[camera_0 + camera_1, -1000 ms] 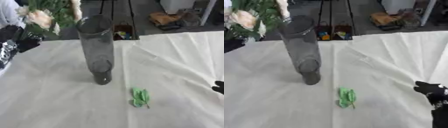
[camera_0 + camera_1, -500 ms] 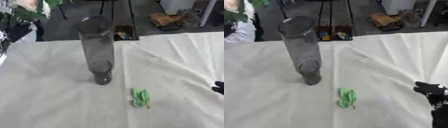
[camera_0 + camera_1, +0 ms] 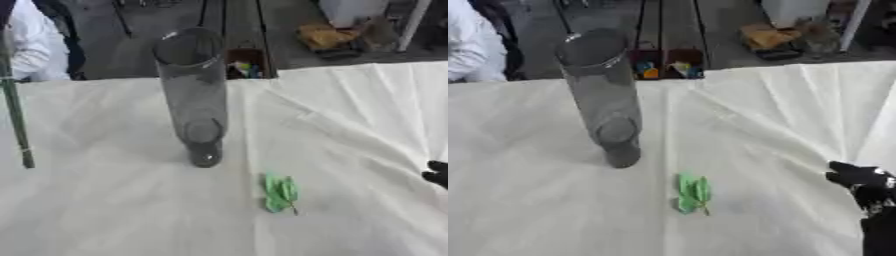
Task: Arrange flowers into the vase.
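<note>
A tall smoky grey glass vase (image 3: 194, 95) stands upright on the white cloth, a little left of the middle, with nothing in it. A thin green flower stem (image 3: 16, 120) hangs nearly upright at the far left edge of the left eye view. Its lower end is just above the cloth and its blooms are out of frame above. What holds it is hidden. A small green leaf sprig (image 3: 694, 192) lies flat on the cloth in front of the vase, to its right. My right hand (image 3: 859, 181) rests at the lower right, fingers relaxed and holding nothing.
The white cloth (image 3: 350, 115) covers the whole table and is creased toward the right. Beyond the far edge are a dark floor, bins with colourful items (image 3: 662, 67) and a brown object (image 3: 776, 36).
The bunch of flowers at the upper left has risen out of the pictures, leaving only a stem at the left edge. Vase, leaf and right hand have stayed put.
</note>
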{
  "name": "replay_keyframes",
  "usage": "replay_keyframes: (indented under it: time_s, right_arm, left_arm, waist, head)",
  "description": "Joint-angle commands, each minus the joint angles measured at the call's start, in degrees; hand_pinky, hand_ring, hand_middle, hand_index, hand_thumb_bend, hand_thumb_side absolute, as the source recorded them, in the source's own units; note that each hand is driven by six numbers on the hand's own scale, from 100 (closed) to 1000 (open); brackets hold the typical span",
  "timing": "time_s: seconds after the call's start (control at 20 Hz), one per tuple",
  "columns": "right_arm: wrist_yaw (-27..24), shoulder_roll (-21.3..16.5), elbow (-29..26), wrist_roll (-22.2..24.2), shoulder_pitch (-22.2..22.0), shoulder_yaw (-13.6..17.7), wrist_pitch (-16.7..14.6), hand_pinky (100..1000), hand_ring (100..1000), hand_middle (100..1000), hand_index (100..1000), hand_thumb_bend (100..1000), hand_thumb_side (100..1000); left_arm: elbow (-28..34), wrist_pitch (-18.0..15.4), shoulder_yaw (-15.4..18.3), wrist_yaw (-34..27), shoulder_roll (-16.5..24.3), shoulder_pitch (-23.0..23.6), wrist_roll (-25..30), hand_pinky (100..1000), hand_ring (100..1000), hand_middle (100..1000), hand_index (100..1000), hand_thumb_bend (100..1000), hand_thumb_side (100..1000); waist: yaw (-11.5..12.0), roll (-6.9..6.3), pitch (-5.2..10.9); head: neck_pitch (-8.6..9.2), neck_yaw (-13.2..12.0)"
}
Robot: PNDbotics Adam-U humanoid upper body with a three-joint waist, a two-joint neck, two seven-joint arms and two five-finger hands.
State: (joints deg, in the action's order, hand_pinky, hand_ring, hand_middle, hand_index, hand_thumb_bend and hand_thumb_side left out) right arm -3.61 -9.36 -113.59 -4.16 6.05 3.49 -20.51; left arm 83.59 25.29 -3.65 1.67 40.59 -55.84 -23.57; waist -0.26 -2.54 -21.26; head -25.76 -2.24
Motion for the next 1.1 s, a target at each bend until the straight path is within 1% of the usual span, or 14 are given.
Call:
replay_keyframes:
  time_s: [0.05, 0.25, 0.4, 0.6, 0.85, 1.1]
  right_arm:
    - [-0.4, -1.0, -1.0, 0.3, 0.0, 0.0, -0.2, 721, 747, 556, 610, 100, 1000]
    - [-0.7, -1.3, -1.0, 0.6, -0.5, -0.1, -0.2, 722, 747, 556, 610, 100, 1000]
    - [-0.8, -1.6, -1.0, 0.8, -1.0, -0.3, -0.1, 722, 747, 555, 611, 100, 1000]
    - [-0.8, -1.9, -1.0, 1.0, -1.7, -0.4, -0.1, 722, 747, 555, 611, 100, 1000]
    - [-0.9, -2.2, -1.0, 1.5, -2.5, -0.7, 0.0, 722, 747, 555, 612, 100, 1000]
    - [-1.0, -2.2, -1.0, 2.4, -3.4, -1.3, 0.7, 725, 749, 553, 612, 100, 1000]
  left_arm:
    - [2.0, -3.9, 0.3, -5.6, 1.1, -2.3, -4.6, 100, 100, 100, 100, 100, 930]
    - [3.3, -8.3, 0.0, -10.0, 0.9, -4.0, -9.4, 100, 100, 100, 100, 100, 926]
    - [3.7, -10.3, -0.2, -11.0, 1.0, -5.2, -11.6, 100, 100, 100, 100, 100, 919]
    - [2.9, -11.1, -0.5, -11.2, 1.1, -7.6, -12.6, 100, 100, 100, 100, 100, 912]
    - [0.3, -12.1, -0.7, -10.4, 0.5, -11.2, -12.9, 100, 100, 100, 100, 100, 901]
    - [-1.4, -12.8, -0.7, -9.6, 0.4, -13.1, -12.9, 100, 100, 100, 100, 100, 895]
  waist:
    - [-0.1, -0.1, 1.79]
    - [-0.5, -0.41, 2.45]
    - [-0.8, -0.67, 3.08]
    - [-1.2, -1.13, 3.87]
    - [-1.6, -1.51, 4.78]
    - [-1.8, -1.9, 5.56]
  head:
    - [-0.81, -0.4]
    - [-1.27, -0.7]
    - [-1.73, -1.0]
    - [-2.81, -1.5]
    - [-4.22, -2.1]
    - [-4.98, -3.2]
